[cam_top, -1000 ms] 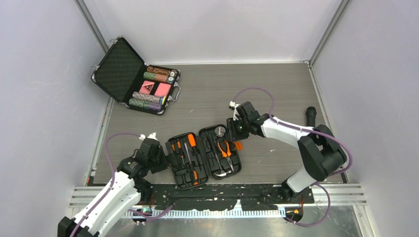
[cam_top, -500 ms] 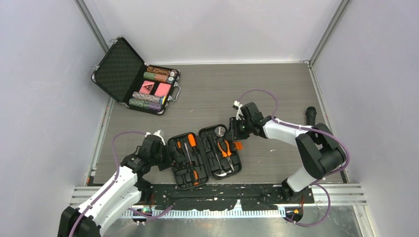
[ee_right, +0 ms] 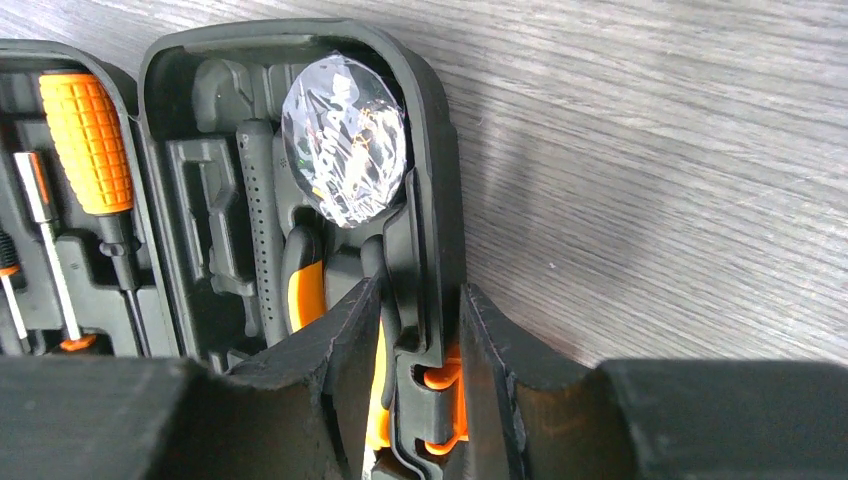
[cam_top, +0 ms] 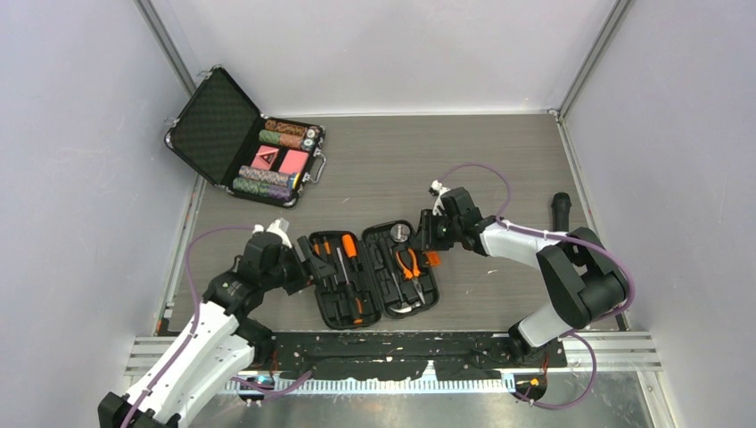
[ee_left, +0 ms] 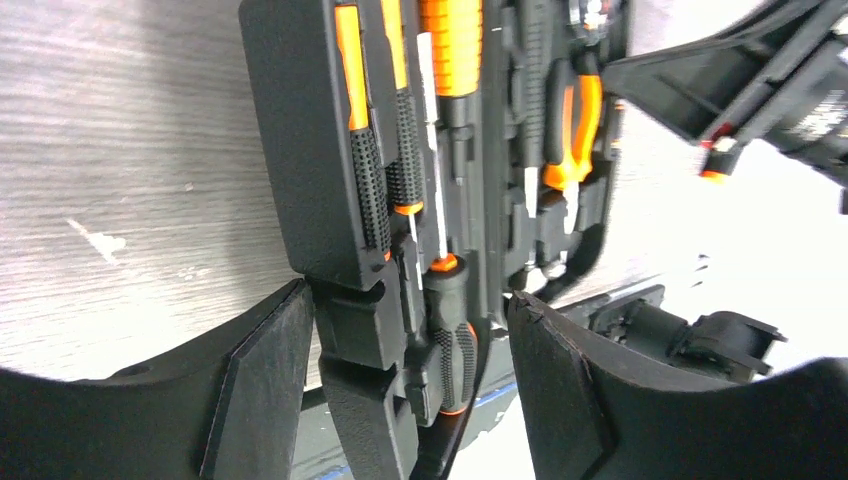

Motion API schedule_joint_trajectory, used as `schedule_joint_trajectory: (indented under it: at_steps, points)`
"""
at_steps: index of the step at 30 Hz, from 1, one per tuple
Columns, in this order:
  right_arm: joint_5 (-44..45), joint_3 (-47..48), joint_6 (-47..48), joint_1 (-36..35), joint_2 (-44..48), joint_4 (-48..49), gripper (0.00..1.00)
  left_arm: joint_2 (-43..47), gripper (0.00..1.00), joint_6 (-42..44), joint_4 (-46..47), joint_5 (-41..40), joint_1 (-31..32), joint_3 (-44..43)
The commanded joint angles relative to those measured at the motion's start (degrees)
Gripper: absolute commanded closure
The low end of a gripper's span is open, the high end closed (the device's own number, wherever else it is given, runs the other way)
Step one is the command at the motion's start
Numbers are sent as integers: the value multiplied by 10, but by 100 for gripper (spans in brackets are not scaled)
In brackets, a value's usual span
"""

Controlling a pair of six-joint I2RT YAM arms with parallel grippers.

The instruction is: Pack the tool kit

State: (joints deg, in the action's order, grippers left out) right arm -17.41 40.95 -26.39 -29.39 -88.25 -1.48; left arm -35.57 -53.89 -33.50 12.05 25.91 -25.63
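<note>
The tool kit point(cam_top: 374, 274) lies open between my hands: right gripper point(cam_top: 427, 239) pinches its latch edge, left gripper point(cam_top: 299, 265) straddles the opposite edge, fingers spread.

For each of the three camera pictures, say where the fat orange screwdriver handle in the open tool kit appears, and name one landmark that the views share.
Top external: fat orange screwdriver handle lies low centre, in the tool kit's left half, near the hinge.
Left wrist: fat orange screwdriver handle sits at the top edge, centre.
Right wrist: fat orange screwdriver handle sits at upper left.
Shared landmark: the orange-handled pliers in the other half.
</note>
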Motion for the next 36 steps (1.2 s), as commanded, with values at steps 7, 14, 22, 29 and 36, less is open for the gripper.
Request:
schedule_joint_trajectory:
  at_steps: [7,14,22,29,36]
  points:
    - [-68,-21,-53,-21,16,60,61,-68,33,-33,200,86,69,-138]
    - [-59,-20,-62,-17,43,62,57,-181,33,-26,259,77,126,-196]
    - [-31,-5,-37,-1,77,21,55,-248,29,1,263,61,143,-248]
    - [-39,0,-17,-1,61,10,56,-112,23,71,40,-105,73,-197]
    - [-19,18,1,0,27,-12,55,16,23,49,-61,-136,12,-24]
